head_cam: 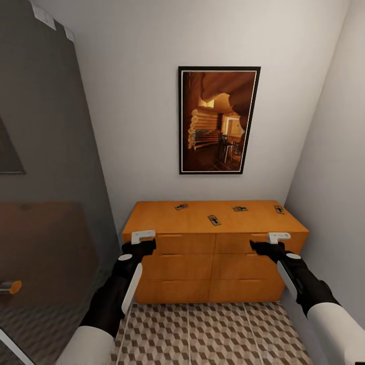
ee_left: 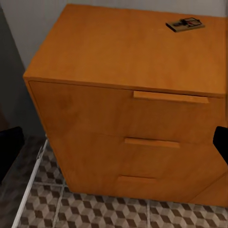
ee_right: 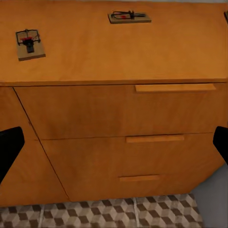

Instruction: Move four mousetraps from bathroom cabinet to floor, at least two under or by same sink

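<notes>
Several mousetraps lie on the flat top of the orange-brown cabinet (head_cam: 167, 223): one at the back left (head_cam: 181, 206), one nearer the front middle (head_cam: 214, 220), one behind it (head_cam: 240, 209), and one at the far right (head_cam: 279, 209). My left gripper (head_cam: 143, 237) hovers in front of the cabinet's top left drawer, open and empty. My right gripper (head_cam: 279, 237) hovers in front of the top right drawer, also open and empty. The left wrist view shows one mousetrap (ee_left: 185, 24). The right wrist view shows two whole mousetraps (ee_right: 29, 44) (ee_right: 129, 17) and the edge of a third. The patterned bathroom floor (head_cam: 203, 334) lies below.
The cabinet has wooden bar handles (ee_right: 175, 88) on its drawer fronts. A framed picture (head_cam: 218, 120) hangs on the wall above it. A dark glass partition (head_cam: 50, 203) stands on the left and a plain wall (head_cam: 334, 177) closes the right side.
</notes>
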Tool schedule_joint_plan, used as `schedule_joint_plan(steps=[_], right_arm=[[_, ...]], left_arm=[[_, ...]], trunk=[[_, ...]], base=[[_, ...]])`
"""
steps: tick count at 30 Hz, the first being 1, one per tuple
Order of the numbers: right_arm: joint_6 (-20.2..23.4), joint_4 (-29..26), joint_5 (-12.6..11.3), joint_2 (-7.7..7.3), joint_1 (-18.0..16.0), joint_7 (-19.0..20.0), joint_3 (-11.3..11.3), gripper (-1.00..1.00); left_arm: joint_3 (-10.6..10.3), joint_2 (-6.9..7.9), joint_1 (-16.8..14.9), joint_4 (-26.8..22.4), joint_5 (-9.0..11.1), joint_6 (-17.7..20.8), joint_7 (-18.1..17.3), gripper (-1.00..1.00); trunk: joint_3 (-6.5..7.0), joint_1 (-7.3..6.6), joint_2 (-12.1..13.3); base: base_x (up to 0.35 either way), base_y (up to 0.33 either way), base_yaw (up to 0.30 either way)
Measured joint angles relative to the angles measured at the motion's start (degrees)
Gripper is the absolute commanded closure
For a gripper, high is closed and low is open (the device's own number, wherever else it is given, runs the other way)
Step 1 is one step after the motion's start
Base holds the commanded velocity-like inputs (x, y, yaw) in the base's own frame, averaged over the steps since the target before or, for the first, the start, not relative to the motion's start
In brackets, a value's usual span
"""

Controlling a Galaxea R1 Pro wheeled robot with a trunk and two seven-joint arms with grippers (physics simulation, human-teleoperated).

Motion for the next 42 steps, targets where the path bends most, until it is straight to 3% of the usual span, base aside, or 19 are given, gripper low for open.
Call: schedule_joint_plan(steps=[8,11,13,19,26,42], right_arm=[[3.2,-0.6,-0.1,-0.06,-3.9,-0.6,0.0,-1.00],[3.5,-0.5,-0.2,-0.06,-5.1,-0.8,0.0,-1.00],[3.6,-0.4,-0.2,-0.06,-5.8,-1.1,0.0,-1.00],[3.7,-0.3,-0.1,-0.47,-6.3,-1.9,0.0,-1.00],[3.5,-0.3,-0.2,-1.08,-6.5,-1.8,0.0,-1.00],[3.5,-0.3,-0.2,-0.77,-6.5,-1.5,0.5,-1.00]], left_arm=[[-0.7,0.00,-5.3,2.6,0.0,4.4,0.1,-1.00],[-0.7,0.00,-7.9,6.4,0.0,6.2,0.1,-1.00],[-0.7,0.00,-10.3,11.8,0.1,7.1,0.1,-1.00],[-0.7,0.00,-12.8,18.9,0.3,7.7,-0.2,-1.00],[-1.4,0.00,-13.5,17.7,0.4,8.1,0.0,-1.00],[-1.8,0.00,-13.5,18.1,1.3,8.6,0.8,-1.00]], trunk=[[0.00,0.00,0.0],[0.00,0.00,0.0],[0.00,0.00,0.0],[0.00,0.00,0.0],[0.00,0.00,0.0],[0.00,0.00,0.0]], base=[[0.000,0.000,0.000],[0.000,0.000,0.000],[0.000,0.000,0.000],[0.000,0.000,0.000],[0.000,0.000,0.000],[0.000,0.000,0.000]])
